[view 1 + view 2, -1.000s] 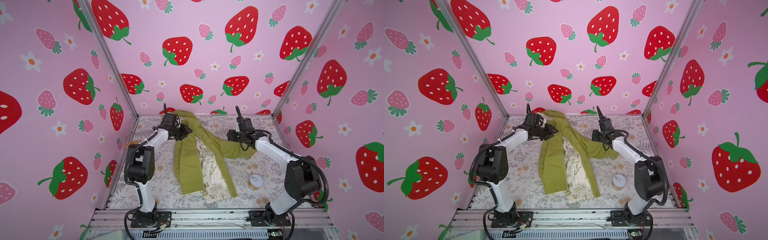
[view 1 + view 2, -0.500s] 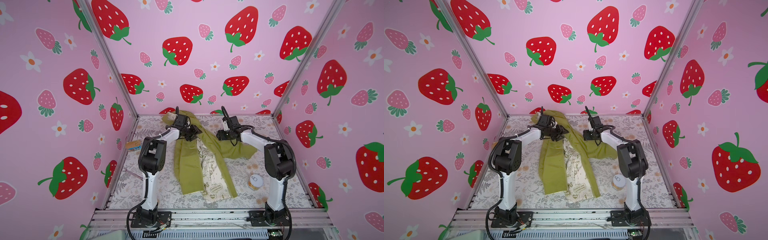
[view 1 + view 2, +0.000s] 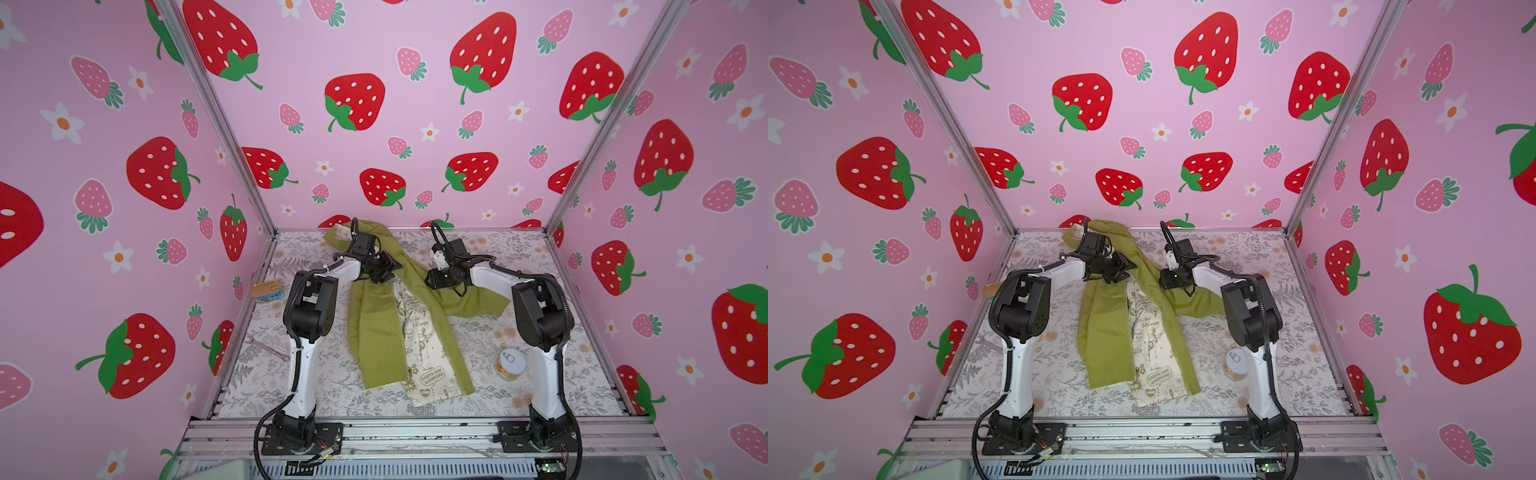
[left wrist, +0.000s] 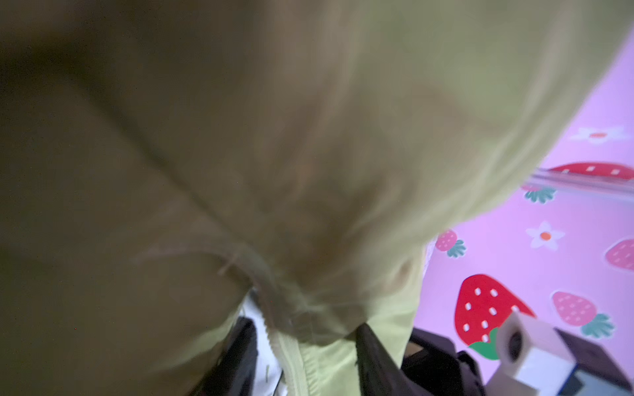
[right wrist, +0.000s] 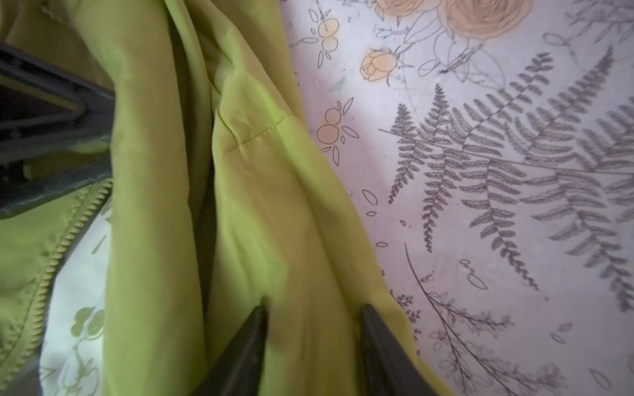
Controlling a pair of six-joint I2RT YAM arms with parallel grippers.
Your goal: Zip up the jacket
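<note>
Both top views are bright, bowed at the edges — left wrist view is dim, smeared (right's sharper).

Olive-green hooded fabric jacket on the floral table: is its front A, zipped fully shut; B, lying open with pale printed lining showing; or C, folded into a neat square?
B: the olive-green hooded jacket lies unzipped, pale printed lining exposed between its front panels.

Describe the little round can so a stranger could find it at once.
Start at the floral table, then find the right arm's white lower link rising from its base. The can stands just beside it, toward the green jacket. It is the only round thing there, tan-sided with a pale lid.
</note>
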